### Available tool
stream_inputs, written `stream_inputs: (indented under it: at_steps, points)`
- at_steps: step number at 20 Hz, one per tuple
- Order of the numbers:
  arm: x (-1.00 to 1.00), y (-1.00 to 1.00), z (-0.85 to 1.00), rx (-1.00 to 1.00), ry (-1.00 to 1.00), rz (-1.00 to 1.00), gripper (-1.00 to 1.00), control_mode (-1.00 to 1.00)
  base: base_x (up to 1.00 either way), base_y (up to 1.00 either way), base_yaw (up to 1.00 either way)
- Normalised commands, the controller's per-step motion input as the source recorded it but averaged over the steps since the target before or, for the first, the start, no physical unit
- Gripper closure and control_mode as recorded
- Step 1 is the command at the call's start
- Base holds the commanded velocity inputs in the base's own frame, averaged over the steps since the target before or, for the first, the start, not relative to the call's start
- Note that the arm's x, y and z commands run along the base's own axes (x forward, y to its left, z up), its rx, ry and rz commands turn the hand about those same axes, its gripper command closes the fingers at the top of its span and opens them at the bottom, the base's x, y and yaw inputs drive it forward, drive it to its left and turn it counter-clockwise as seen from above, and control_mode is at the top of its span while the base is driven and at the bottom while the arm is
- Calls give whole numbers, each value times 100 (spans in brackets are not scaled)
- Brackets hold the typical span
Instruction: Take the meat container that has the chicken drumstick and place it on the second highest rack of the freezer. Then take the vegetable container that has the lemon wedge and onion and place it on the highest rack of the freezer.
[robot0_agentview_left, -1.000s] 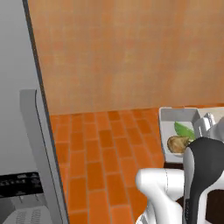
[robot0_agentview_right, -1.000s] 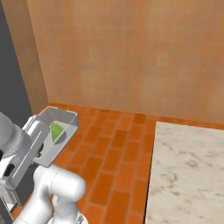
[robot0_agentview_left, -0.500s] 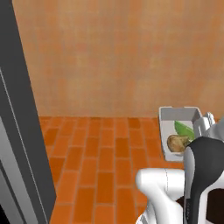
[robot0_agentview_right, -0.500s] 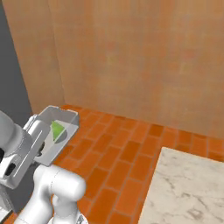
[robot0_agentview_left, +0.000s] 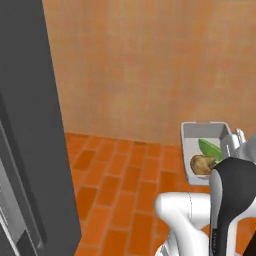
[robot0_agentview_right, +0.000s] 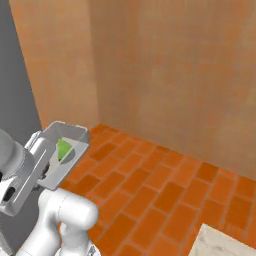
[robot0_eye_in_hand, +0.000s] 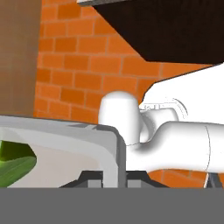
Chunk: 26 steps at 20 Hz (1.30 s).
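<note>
the gripper (robot0_eye_in_hand: 114, 180) is pinched tight on the rim of the vegetable container (robot0_agentview_left: 196, 150), a shallow grey tray; in the hand view the tray wall sits squarely between the two dark finger tips. tray is carried in the air above the orange brick floor (robot0_agentview_left: 125, 185), held out in front of the white arm. inside it: the lemon wedge (robot0_agentview_left: 210, 148), green, toward the far side, and the onion (robot0_agentview_left: 201, 164), tan-brown and round, at the near edge close to the arm. right base view shows the same tray (robot0_agentview_right: 67, 155) tilted, with the green wedge (robot0_agentview_right: 63, 149) visible inside.

the freezer (robot0_agentview_left: 30, 130) stands at the left as a tall dark grey slab, well apart from the tray. its interior and racks cannot be seen from here, so the highest rack's position is not confirmed.

judged step: transport of the second container toward the freezer; placement not yet done.

risks, as judged:
- grip is on one edge only. the tray hangs off the fingers like a lever, so a quick swing or stop could make it pivot or slip out.
- tray looks tilted in the right base view. the onion is round and could roll toward the low wall and over it.
- the freezer's grey edge lies between tray and shelves; a wide swing could clip it with the tray's far corner.
- top rack likely needs a high, level approach; entering low would strike the shelf front.
</note>
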Motion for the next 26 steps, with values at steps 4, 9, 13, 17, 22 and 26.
stream_inputs:
  at_steps: [4, 9, 13, 17, 22, 26]
  points:
    - [0, 0, 0, 0, 0, 0, 100, 100, 99, -20, 33]
    - [0, 0, 0, 0, 0, 0, 100, 100, 42, 1, 52]
    - [0, 0, 0, 0, 0, 0, 100, 100, 27, 1, 58]
    - [0, 0, 0, 0, 0, 0, 100, 100, 31, -1, 59]
    - [0, 0, 0, 0, 0, 0, 100, 100, 29, -12, 63]
    - [0, 0, 0, 0, 0, 0, 100, 100, 20, -22, 69]
